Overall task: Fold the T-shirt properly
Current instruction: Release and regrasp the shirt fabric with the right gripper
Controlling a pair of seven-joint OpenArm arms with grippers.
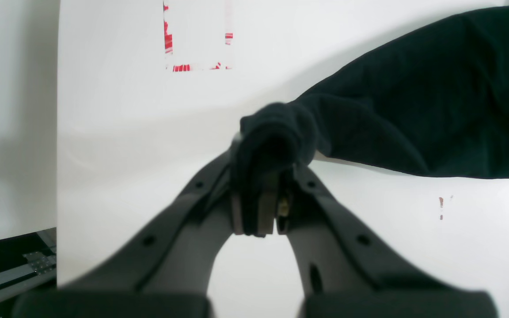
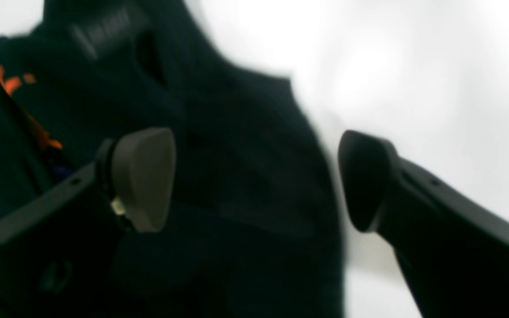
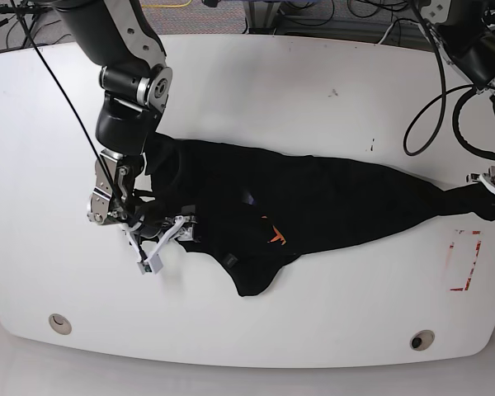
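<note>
**Shirt stretched out, folding not yet begun**

The white oval table (image 3: 256,74) fills the base view, and the large black, wrinkled cloth T-shirt (image 3: 313,202) lies across its middle, drawn into a long band from centre left to the right edge. No neat fold shows: the cloth is bunched and uneven, a loose flap hangs toward the lower centre, and a small orange print sits near the middle. Judged from this, the task is at an early stage, with spreading or straightening under way and every fold left to make.

The left gripper (image 1: 263,194), at the far right of the base view, is clamped on a bunched end of the shirt, its pads pressed together over the fabric. It sits close to the table's right edge, just above a red-outlined rectangle (image 3: 464,262), so little room remains to pull further that way.

The right gripper (image 2: 254,181), at centre left of the base view, hangs over the shirt's other end with its fingers spread wide and nothing between them. Bare table lies above, below and to the left of it.
</note>
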